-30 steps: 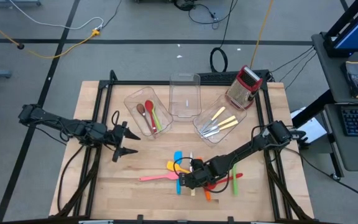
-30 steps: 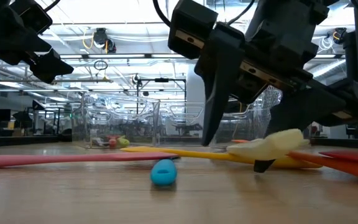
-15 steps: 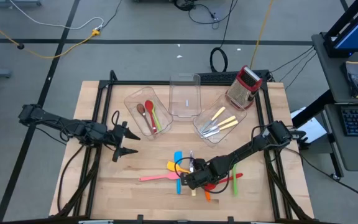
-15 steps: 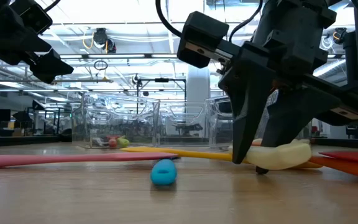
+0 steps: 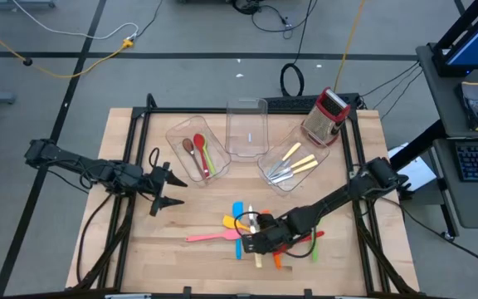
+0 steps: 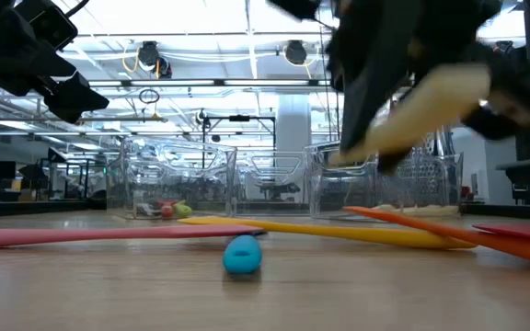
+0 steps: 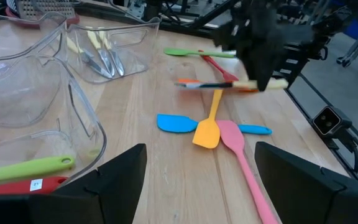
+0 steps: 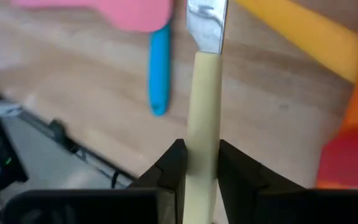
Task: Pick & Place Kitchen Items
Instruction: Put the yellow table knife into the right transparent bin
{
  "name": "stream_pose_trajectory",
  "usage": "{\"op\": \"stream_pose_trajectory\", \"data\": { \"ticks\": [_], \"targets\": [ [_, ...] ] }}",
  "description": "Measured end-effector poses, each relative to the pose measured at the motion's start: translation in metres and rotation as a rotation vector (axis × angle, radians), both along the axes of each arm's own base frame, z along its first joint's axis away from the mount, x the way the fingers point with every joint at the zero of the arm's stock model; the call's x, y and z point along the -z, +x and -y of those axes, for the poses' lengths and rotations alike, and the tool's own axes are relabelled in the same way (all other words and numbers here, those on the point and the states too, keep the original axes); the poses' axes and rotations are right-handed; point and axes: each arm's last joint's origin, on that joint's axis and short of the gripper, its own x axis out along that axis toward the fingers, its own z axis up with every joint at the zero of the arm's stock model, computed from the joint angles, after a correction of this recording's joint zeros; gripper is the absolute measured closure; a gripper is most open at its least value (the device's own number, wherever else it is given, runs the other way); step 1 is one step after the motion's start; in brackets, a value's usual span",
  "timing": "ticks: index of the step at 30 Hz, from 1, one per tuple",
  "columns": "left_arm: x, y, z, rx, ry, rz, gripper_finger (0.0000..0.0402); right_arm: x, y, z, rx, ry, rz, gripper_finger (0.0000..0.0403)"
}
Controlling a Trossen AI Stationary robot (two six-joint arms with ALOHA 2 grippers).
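Right tool point(image 8: 197, 163) clamped on a cream-handled knife point(image 8: 202, 93) lifted clear of the surface point(image 5: 181, 257), spatulas point(image 5: 237, 226) still loose beneath it, spoons point(image 5: 199, 154) and cutlery point(image 5: 293, 163) already binned; left tool point(image 5: 163, 189) agape, well apart.

Wooden table point(image 5: 139, 249), spatulas point(image 5: 210, 237), bins point(image 5: 247, 129)

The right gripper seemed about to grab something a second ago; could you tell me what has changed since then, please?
The right gripper closed on the cream-handled knife and lifted it off the table; in the low view it now hangs tilted above the spatulas. The left gripper stayed open and still, and the pink spatula, blue spatula and bins kept their places.
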Motion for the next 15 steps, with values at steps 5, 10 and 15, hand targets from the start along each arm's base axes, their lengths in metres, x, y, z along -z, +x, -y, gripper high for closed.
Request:
{"op": "stream_pose_trajectory", "data": {
  "ticks": [5, 10, 15],
  "targets": [
    [0.000, 0.000, 0.000, 0.000, 0.000, 0.000, 0.0096, -0.032, -0.008, 0.001, -0.083, -0.074, 0.136, 0.0344],
    [-0.001, 0.000, 0.000, 0.000, -0.001, 0.005, 0.0096, -0.064, -0.019, 0.011, -0.128, -0.218, 0.270, 0.0344],
    [-0.001, 0.000, 0.000, -0.002, -0.005, 0.013, 0.0096, -0.092, -0.035, 0.031, -0.136, -0.422, 0.322, 0.0344]
  ]
}}
